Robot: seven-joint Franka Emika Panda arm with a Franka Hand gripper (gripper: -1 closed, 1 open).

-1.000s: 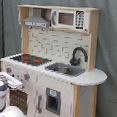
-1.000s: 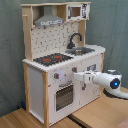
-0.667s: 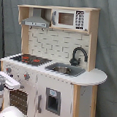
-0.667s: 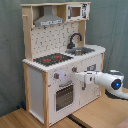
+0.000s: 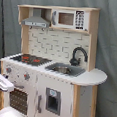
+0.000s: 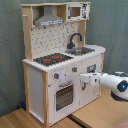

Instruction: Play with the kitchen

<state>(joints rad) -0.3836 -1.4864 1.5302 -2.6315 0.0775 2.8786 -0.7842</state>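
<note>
Fingers (image 6: 84,78) (spread unclear) near kitchen (image 6: 55,65) front, plain only in second exterior view.

We see the kitchen (image 5: 54,64) in both exterior views as white panels framed in pale, light-coloured wood, with a black hob (image 5: 30,59) marked by red rings, a black faucet (image 5: 78,56), a silvery steel sink (image 5: 63,70) and a grey hood (image 5: 35,20). Its back wall (image 5: 53,44) carries a white brick pattern in the first exterior view, and the microwave (image 5: 70,19) is white with a dark window. In the second exterior view the arm (image 6: 112,82) is white with a blue light on its side, against a dull grey-green curtain (image 6: 11,55) and a light brown wooden tabletop (image 6: 100,115).
</note>
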